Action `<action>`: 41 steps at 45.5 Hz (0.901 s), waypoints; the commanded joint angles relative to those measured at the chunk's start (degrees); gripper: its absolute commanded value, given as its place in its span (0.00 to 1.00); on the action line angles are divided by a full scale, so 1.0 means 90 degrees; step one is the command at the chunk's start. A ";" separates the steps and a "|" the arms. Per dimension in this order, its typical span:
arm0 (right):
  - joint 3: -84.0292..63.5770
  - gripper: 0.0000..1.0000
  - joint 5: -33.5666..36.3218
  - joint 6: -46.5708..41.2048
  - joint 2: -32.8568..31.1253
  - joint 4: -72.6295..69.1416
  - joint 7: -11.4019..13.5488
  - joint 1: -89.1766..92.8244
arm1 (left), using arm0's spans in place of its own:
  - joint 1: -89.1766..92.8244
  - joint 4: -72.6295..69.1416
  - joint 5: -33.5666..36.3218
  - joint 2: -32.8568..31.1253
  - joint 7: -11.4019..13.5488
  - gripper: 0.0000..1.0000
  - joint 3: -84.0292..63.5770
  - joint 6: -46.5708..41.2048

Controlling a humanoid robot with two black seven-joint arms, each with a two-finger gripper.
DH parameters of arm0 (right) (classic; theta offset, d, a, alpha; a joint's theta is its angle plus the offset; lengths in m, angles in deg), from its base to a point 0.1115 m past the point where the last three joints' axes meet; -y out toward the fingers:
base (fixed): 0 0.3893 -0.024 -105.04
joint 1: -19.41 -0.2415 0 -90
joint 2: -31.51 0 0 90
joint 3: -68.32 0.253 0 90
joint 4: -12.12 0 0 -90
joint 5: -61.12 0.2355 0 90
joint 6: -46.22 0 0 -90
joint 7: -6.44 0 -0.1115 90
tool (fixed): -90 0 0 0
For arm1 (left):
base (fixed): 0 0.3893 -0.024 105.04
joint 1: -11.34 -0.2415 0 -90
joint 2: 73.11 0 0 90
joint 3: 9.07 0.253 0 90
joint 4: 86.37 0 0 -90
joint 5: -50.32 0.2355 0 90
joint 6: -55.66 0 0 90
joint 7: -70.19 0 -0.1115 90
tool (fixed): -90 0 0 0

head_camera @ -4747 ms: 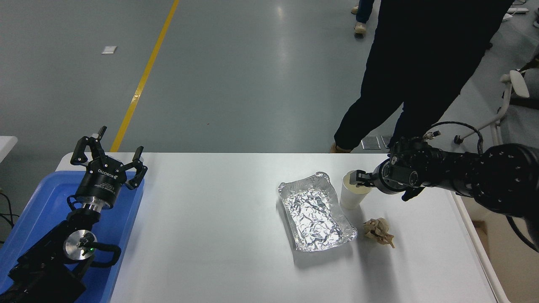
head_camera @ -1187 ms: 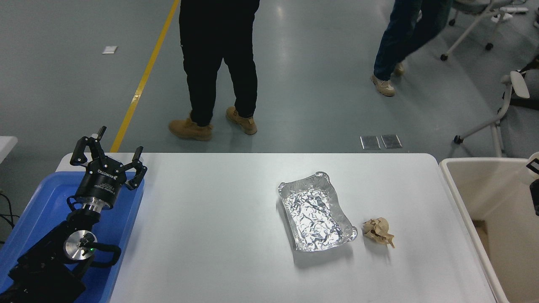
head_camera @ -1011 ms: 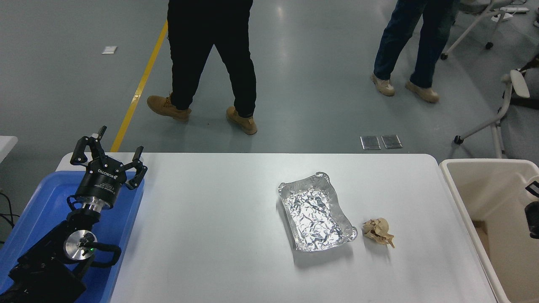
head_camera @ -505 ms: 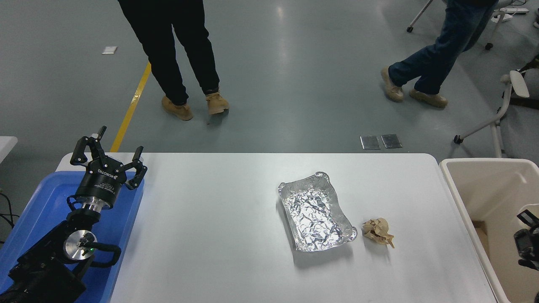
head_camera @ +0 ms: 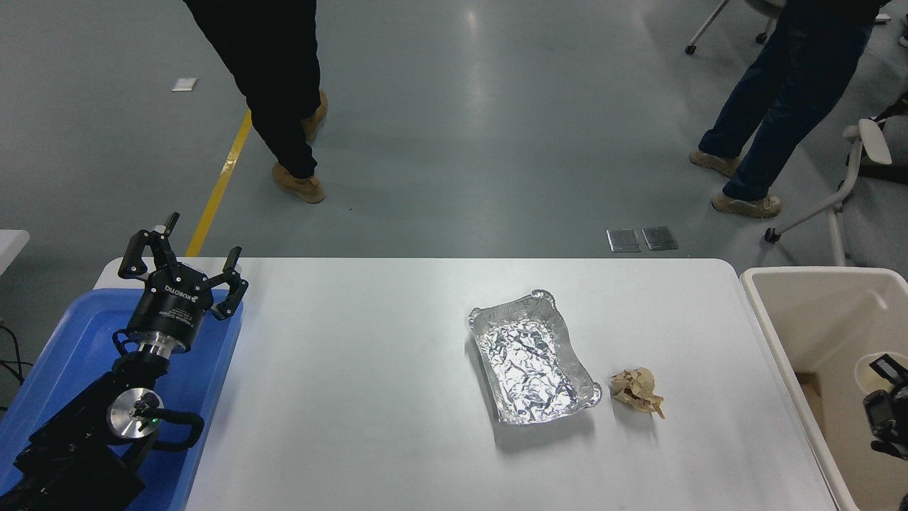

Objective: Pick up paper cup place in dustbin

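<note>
The beige dustbin (head_camera: 765,305) stands off the table's right end. Inside it, by the picture's right edge, a pale round rim shows, which looks like the paper cup (head_camera: 866,371). My right gripper (head_camera: 887,397) is low inside the dustbin, right against that rim and mostly cut off by the picture's edge. I cannot tell whether it holds the cup. My left gripper (head_camera: 181,264) is open and empty, parked over the blue tray at the lower left.
A crinkled foil tray (head_camera: 532,365) and a crumpled brown paper ball (head_camera: 637,390) lie right of the table's middle. A blue plastic tray (head_camera: 64,355) sits at the left end. Two people walk on the floor beyond the table; a chair stands at far right.
My right gripper took the cup off the table, swung it right and lowered it into the dustbin. Over the last half second it barely moved and the pale rim beside it shifted slightly down and left. The people walked on.
</note>
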State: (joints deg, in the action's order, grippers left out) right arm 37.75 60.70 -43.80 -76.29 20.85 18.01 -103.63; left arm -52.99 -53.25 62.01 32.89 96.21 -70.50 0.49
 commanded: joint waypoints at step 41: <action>-0.3008 1.00 -0.0491 -0.1276 -0.1558 -0.7609 -0.0007 -0.7617 | 0.0000 0.0001 0.0000 0.0000 0.0000 0.98 0.0000 0.0008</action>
State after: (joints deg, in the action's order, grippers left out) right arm 15.80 58.94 -51.54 -91.06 -31.96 17.84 -156.41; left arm -52.99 -53.24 62.01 32.89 96.21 -70.50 0.49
